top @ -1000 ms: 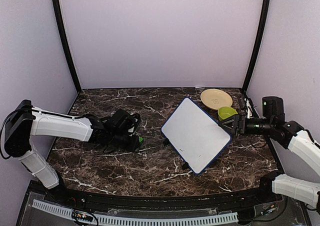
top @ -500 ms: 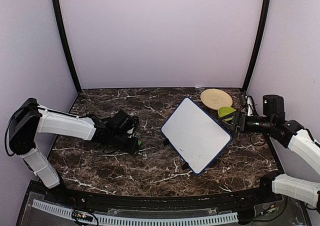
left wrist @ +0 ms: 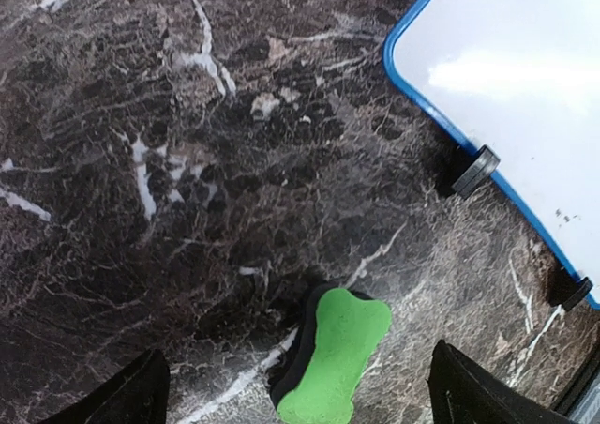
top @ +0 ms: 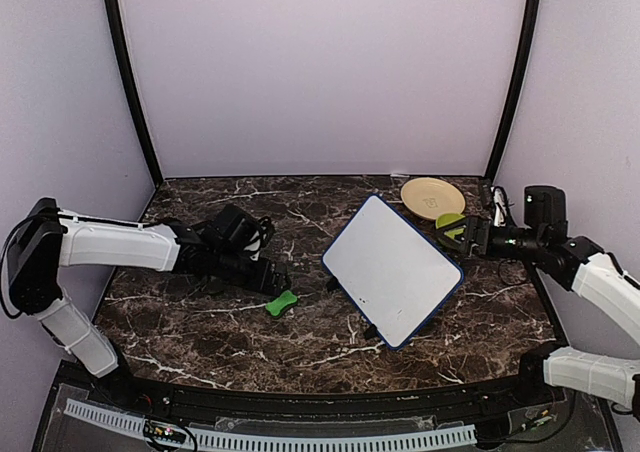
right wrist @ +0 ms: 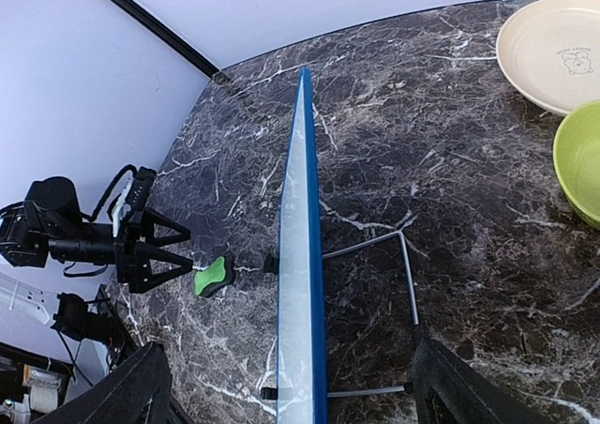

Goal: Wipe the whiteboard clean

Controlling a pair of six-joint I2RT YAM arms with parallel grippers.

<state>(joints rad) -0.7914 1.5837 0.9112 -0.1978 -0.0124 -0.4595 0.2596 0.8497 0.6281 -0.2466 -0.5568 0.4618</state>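
The whiteboard (top: 392, 267), white with a thin blue frame, stands tilted on the marble table; it fills the upper right of the left wrist view (left wrist: 511, 58) and shows edge-on in the right wrist view (right wrist: 300, 255). A small green bone-shaped eraser (top: 281, 303) lies flat on the table left of the board. My left gripper (top: 266, 275) hovers open just above the eraser (left wrist: 336, 354), both fingers well clear of it. My right gripper (top: 463, 238) is open by the board's far right edge, which runs between its fingers (right wrist: 141, 386) without touching them.
A tan plate (top: 432, 197) and a green bowl (top: 452, 224) sit at the back right, close behind my right gripper. A wire stand (right wrist: 405, 260) props the board from behind, and small black feet (left wrist: 475, 169) stick out along its lower edge. Purple walls enclose the table.
My left gripper has opened and let go of the green eraser, which now lies on the table just in front of it. My right gripper has drawn slightly back towards the bowl.
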